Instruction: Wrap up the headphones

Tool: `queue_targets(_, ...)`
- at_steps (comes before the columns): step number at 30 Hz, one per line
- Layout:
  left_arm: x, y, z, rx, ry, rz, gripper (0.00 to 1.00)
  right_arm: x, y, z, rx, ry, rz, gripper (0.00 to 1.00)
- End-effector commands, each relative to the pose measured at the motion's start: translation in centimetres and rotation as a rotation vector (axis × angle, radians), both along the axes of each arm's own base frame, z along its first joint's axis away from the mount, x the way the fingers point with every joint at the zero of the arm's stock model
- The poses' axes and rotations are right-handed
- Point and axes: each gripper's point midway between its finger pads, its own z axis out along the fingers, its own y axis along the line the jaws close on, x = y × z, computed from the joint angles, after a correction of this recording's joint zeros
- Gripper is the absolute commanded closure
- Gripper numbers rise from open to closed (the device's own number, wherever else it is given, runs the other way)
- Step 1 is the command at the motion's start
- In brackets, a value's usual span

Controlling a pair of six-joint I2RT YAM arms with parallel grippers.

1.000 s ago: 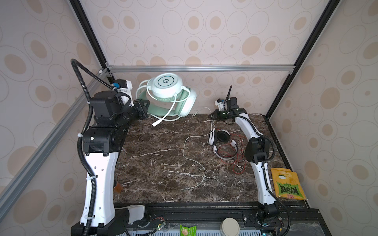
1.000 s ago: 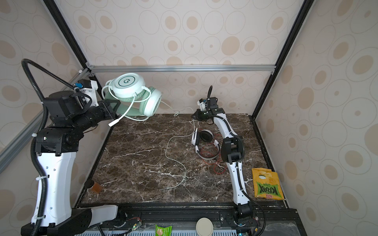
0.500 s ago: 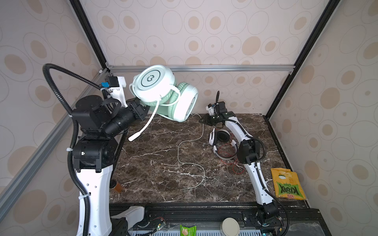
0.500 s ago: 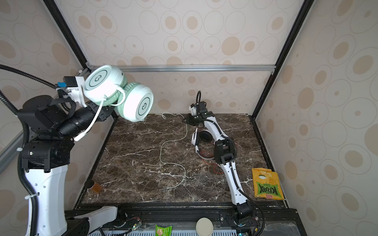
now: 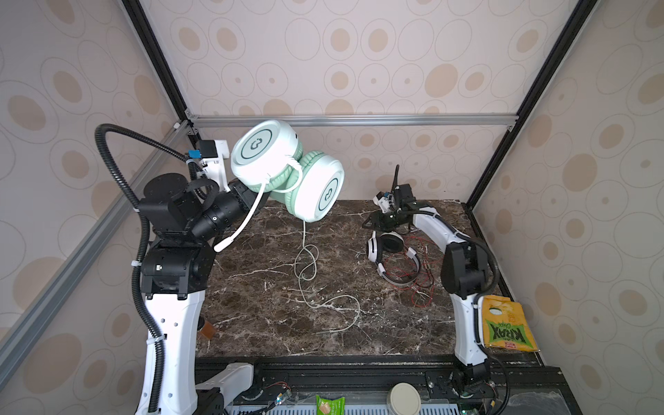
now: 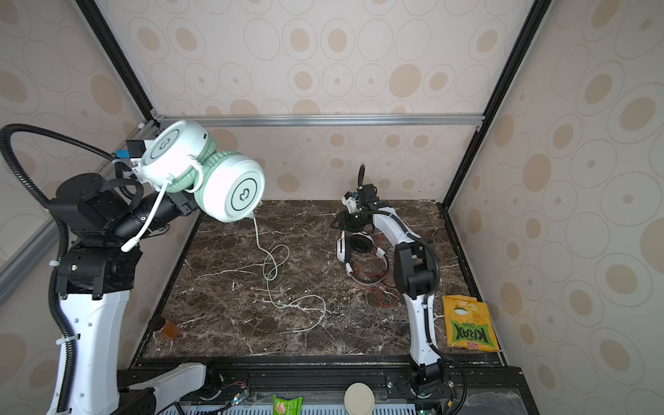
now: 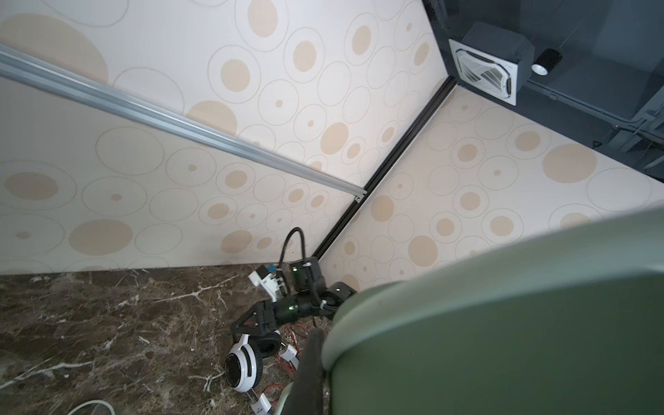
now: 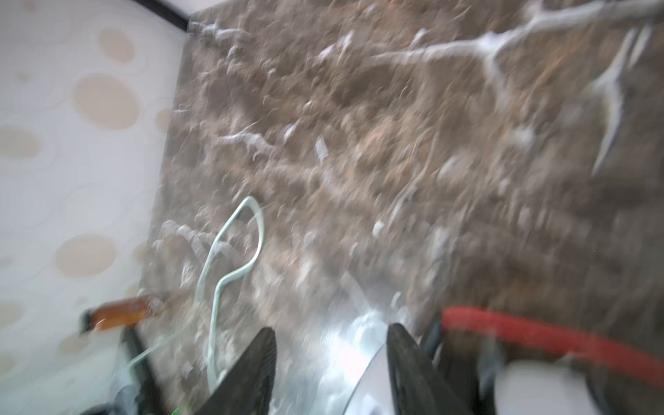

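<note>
My left gripper (image 5: 251, 194) is shut on the mint-green headphones (image 5: 287, 172) and holds them high over the table's back left, seen in both top views (image 6: 215, 179). Its fingertips are hidden behind the earcups. In the left wrist view the green headset (image 7: 503, 323) fills the corner beside one dark finger (image 7: 309, 366). Its pale cable (image 5: 305, 258) hangs to the marble and loops forward. The white headphones (image 5: 391, 251) with a thin red cable (image 5: 420, 291) lie at the right. My right gripper (image 5: 373, 222) hovers open just behind them, with nothing between its fingers (image 8: 330, 328).
A yellow chips bag (image 5: 503, 327) lies on the table's front right corner beside the right arm's base. A small amber object (image 5: 206, 328) sits at the front left edge. Patterned walls close in the back and both sides. A green packet (image 5: 325, 406) and a round lid (image 5: 404, 399) lie on the front rail.
My left arm swung the mint-green headphones up and toward the camera. My right gripper opened, let go of the pale cable, which fell into loops, and moved down toward the white headphones.
</note>
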Motion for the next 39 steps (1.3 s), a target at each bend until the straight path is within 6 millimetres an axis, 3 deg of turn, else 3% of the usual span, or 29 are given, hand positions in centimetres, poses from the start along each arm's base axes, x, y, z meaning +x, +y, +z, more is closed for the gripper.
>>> queue_targets(1, -0.1, 0.0, 1.4, -0.036, -0.048, -0.011, 1.0, -4.3, 2.0, 7.2, 0.196, -0.243, 0.156, 0.44)
queue_targets(5, 0.7, -0.2, 0.9, -0.04, -0.043, -0.021, 1.0, -11.0, 4.0, 6.9, 0.259, -0.264, 0.287, 0.38)
queue_targets(9, 1.3, -0.3, 0.9, -0.042, -0.044, -0.027, 1.0, -15.4, 7.5, 6.3, 0.259, -0.286, 0.374, 0.34)
queue_targets(14, 3.0, -0.2, -0.2, -0.029, -0.025, -0.014, 1.0, -17.7, 12.3, 5.7, 0.301, -0.332, 0.307, 0.34)
queue_targets(20, 5.3, -0.1, -1.4, -0.012, -0.004, 0.002, 1.0, -20.1, 15.7, 4.4, 0.336, -0.451, 0.182, 0.33)
queue_targets(27, 7.1, 0.0, -1.9, 0.006, 0.005, 0.011, 1.0, -19.1, 17.5, 3.1, 0.36, -0.424, 0.101, 0.33)
queue_targets(32, 7.8, 0.1, -2.3, 0.015, 0.013, 0.019, 1.0, -18.3, 18.9, 2.6, 0.363, -0.394, 0.102, 0.41)
queue_targets(39, 9.3, 0.7, -3.1, 0.043, 0.03, 0.064, 1.0, -18.3, 18.9, 2.4, 0.382, -0.392, 0.099, 0.84)
